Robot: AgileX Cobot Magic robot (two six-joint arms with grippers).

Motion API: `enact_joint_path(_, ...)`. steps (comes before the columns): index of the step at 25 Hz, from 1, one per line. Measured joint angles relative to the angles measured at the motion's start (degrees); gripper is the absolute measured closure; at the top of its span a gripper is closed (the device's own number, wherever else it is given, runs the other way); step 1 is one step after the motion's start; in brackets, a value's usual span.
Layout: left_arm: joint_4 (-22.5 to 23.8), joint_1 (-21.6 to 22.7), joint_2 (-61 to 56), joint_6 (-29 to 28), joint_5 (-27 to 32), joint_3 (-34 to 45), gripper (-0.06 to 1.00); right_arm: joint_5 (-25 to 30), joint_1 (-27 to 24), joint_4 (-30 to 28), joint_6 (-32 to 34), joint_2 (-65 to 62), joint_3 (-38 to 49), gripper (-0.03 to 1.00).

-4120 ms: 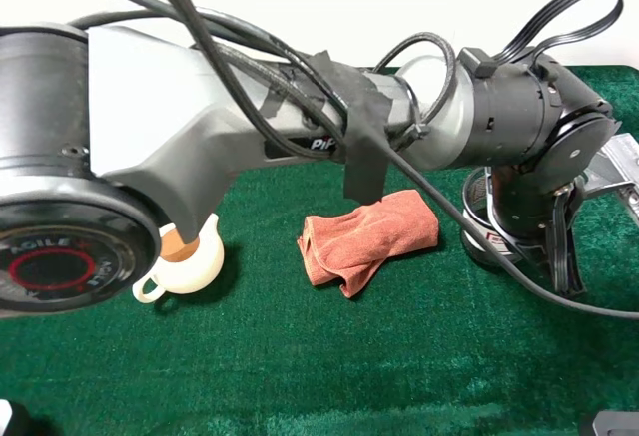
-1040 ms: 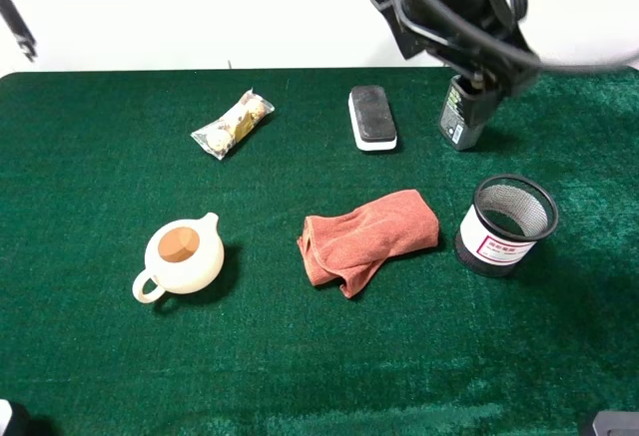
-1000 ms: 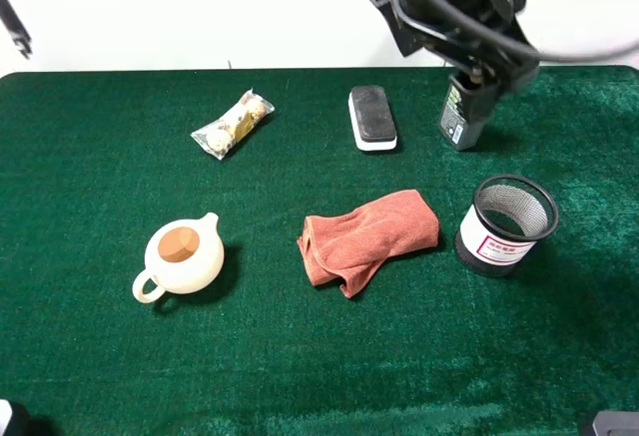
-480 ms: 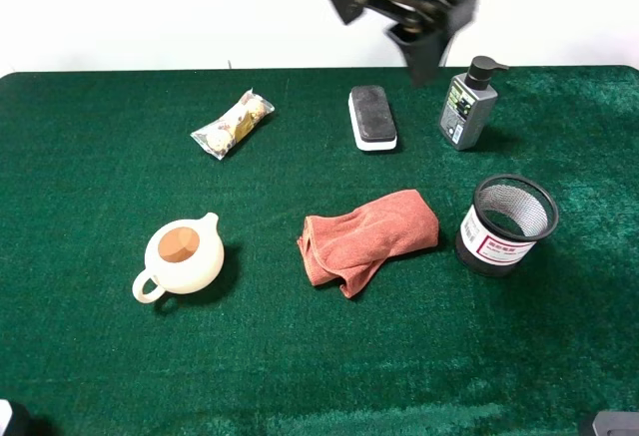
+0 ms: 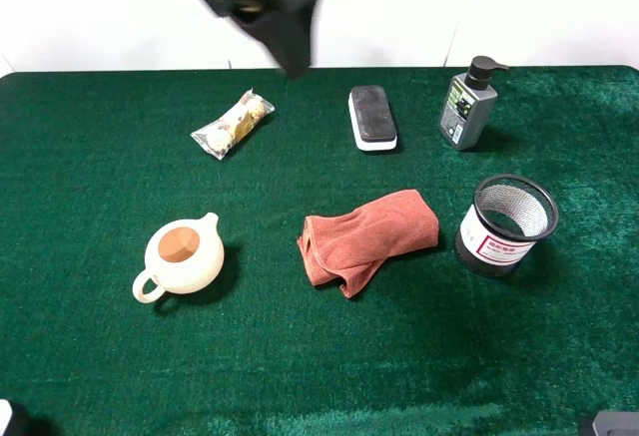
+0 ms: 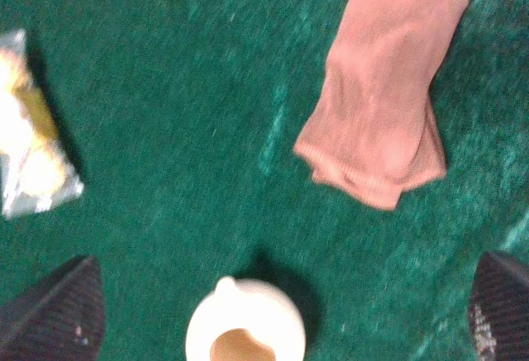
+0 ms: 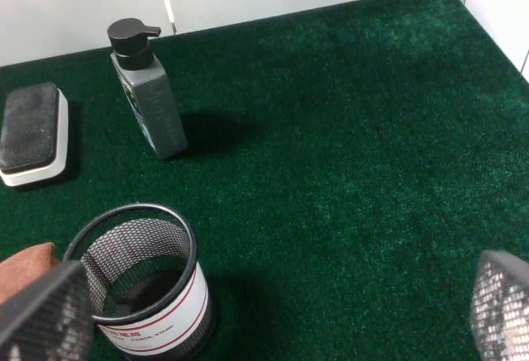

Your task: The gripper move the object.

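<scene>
The black wire-mesh pen cup point(image 5: 506, 224) with its white, red-printed label stands upright on the green cloth at the right, held by nothing. It also shows in the right wrist view point(image 7: 145, 282). My left gripper point(image 6: 273, 307) is open and empty, with its fingertips point(image 6: 50, 311) far apart, high above the cream teapot point(image 6: 245, 332). In the exterior view it is a blurred black shape point(image 5: 270, 2) at the back left, far from the cup. My right gripper point(image 7: 273, 311) is open and empty, above and in front of the cup.
A cream teapot point(image 5: 182, 259) sits front left and a crumpled orange cloth point(image 5: 367, 236) in the middle. A snack packet point(image 5: 232, 125), a black eraser point(image 5: 372, 117) and a grey pump bottle point(image 5: 469, 105) line the back. The table edge runs along the white wall.
The left arm has lifted off the pen cup and swung leftward across the back, from over the pump bottle to the back left. The cup and other objects have stayed put.
</scene>
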Motion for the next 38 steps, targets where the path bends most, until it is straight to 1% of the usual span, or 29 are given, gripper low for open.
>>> enact_joint_path(4,0.0,1.8,-7.1,0.0,0.0,6.6,0.06,0.0,0.0,0.0,0.0,0.0,0.0,0.27)
enact_joint_path(10,0.1,3.9,-18.5,-1.8,0.1,15.6,0.06,0.0,0.0,0.0,0.0,0.0,0.0,0.27)
enact_joint_path(15,2.5,3.9,-28.3,-2.4,0.1,20.0,0.06,0.0,0.0,0.0,0.0,0.0,0.0,0.27)
enact_joint_path(21,4.6,4.0,-39.1,-7.1,0.2,26.4,0.06,0.1,0.0,0.0,0.0,0.0,0.0,0.27)
enact_joint_path(23,4.8,5.3,-42.4,-8.9,0.2,28.7,0.06,0.1,0.0,0.0,0.0,0.0,0.0,0.27)
enact_joint_path(26,4.9,9.5,-46.9,-10.0,0.2,31.8,0.06,0.1,0.0,0.0,0.0,0.0,0.0,0.27)
enact_joint_path(29,4.9,14.9,-50.7,-10.3,0.2,34.8,0.06,0.1,0.0,0.0,0.0,0.0,0.0,0.27)
enact_joint_path(31,4.9,19.5,-53.5,-10.3,0.2,36.8,0.06,0.1,0.0,0.0,0.0,0.0,0.0,0.27)
enact_joint_path(38,4.9,31.3,-64.0,-10.4,-0.7,46.5,0.06,0.1,0.0,0.0,0.0,0.0,0.0,0.27)
